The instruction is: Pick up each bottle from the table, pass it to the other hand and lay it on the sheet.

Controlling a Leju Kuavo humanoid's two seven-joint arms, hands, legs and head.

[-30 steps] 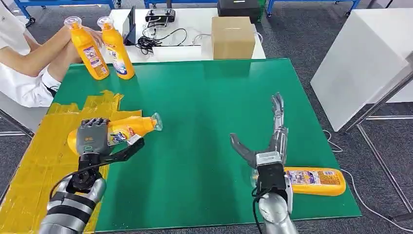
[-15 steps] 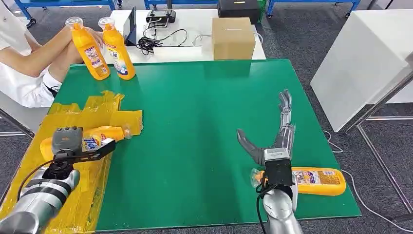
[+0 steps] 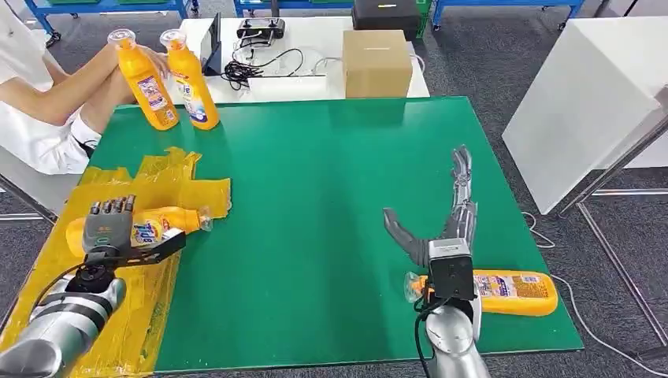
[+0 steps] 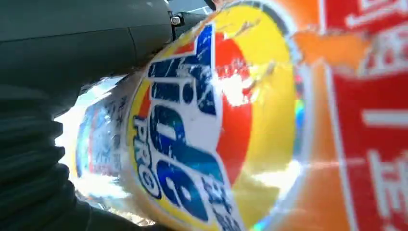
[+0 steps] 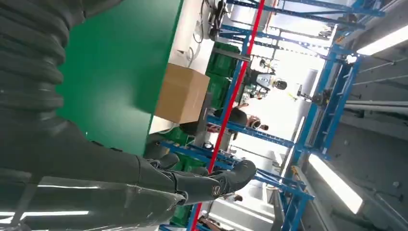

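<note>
An orange bottle [image 3: 161,223] lies on its side on the yellow sheet [image 3: 165,177] at the table's left, cap pointing right. My left hand [image 3: 110,232] is at its base end, fingers lifted straight up off it and thumb stretched along its near side; the left wrist view has the bottle's label [image 4: 240,125] close against the hand [image 4: 72,48]. My right hand [image 3: 441,228] hovers open over the green table [image 3: 315,197], fingers spread, holding nothing. Under its wrist a second orange bottle [image 3: 512,291] lies near the front right edge.
At the back left corner a person [image 3: 39,102] sits beside two upright orange bottles [image 3: 146,83] [image 3: 191,83]. A cardboard box [image 3: 376,63] and cables sit on a white table [image 3: 307,83] beyond. A white cabinet [image 3: 583,102] stands to the right.
My left hand carried the bottle leftward and down onto the yellow sheet, then raised its fingers off it. My right hand drifted slightly right and stayed open.
</note>
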